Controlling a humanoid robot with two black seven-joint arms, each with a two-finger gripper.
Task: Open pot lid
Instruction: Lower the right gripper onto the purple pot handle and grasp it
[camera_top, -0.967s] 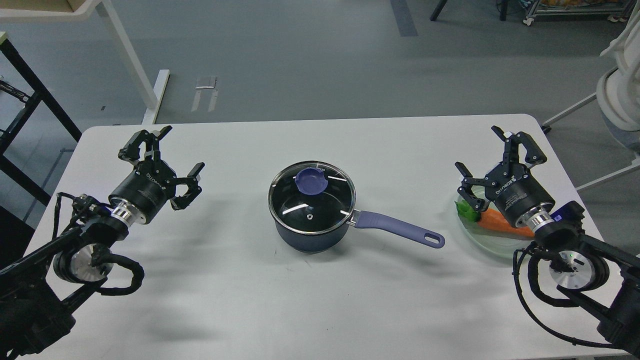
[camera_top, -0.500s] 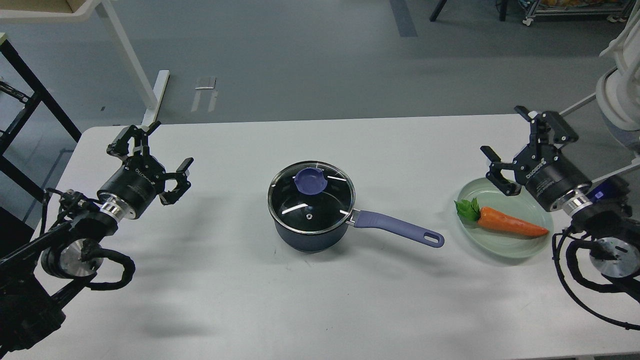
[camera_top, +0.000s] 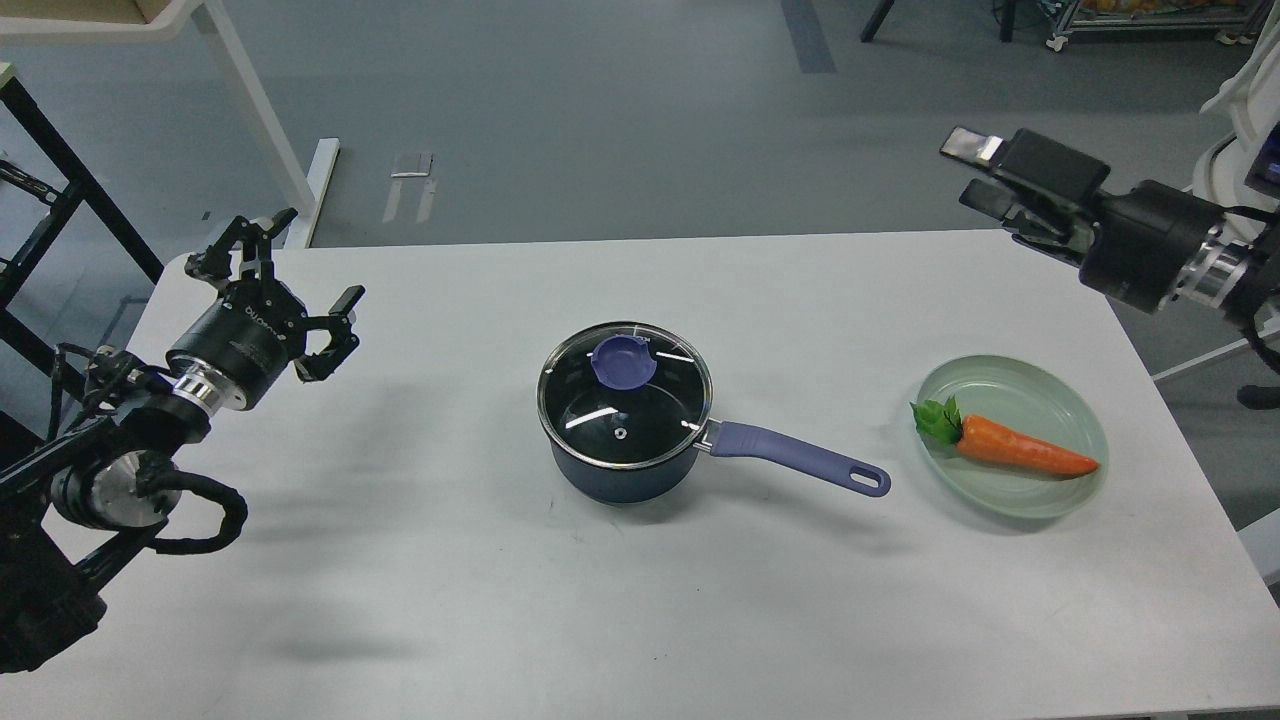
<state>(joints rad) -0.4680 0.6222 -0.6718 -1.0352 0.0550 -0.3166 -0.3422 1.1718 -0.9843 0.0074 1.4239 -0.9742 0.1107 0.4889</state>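
A dark blue pot (camera_top: 620, 470) stands at the middle of the white table (camera_top: 420, 560). Its glass lid (camera_top: 600, 405) sits closed on it, with a purple knob (camera_top: 622, 362) on top. The purple handle (camera_top: 800, 458) points right and toward me. My left gripper (camera_top: 320, 255) is open and empty above the table's far left corner, well left of the pot. My right gripper (camera_top: 967, 170) is raised beyond the table's far right edge, turned side-on, fingers apart and empty.
A pale green plate (camera_top: 1000, 372) with an orange carrot (camera_top: 1020, 452) lies right of the pot handle. A black rack (camera_top: 40, 210) and a white table leg (camera_top: 260, 120) stand on the floor beyond the table's left.
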